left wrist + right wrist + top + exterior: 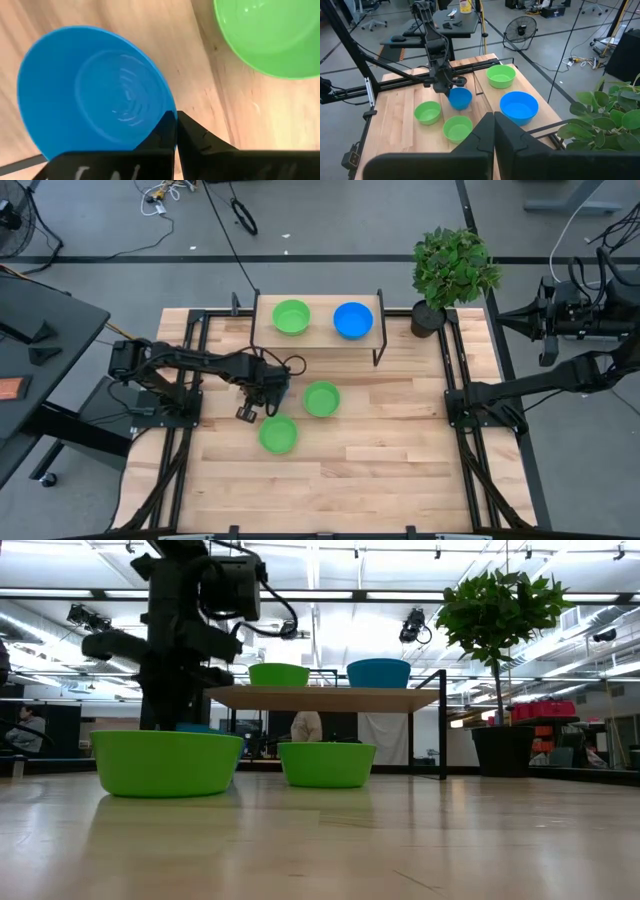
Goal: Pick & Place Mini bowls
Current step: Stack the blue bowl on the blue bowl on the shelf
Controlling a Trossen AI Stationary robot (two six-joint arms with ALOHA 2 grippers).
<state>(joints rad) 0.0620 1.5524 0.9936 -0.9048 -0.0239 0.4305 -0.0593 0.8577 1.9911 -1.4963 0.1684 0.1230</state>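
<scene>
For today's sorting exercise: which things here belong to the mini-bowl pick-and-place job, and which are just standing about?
Job:
- blue bowl clamped at its rim in the left gripper
- two green bowls on the table
- green bowl and blue bowl on the raised shelf

Standing about:
- potted plant
- floor fan

A pale wooden worktop (380, 460) framed by black rails fills the scene. A potted green plant (452, 272) stands at its far right corner, well away from the left arm's jaws. A small raised wooden shelf (320, 338) on black legs sits just beyond those jaws. On the grey floor, a fan (520, 30) and loose cables (165, 195) lie farther off.
</scene>
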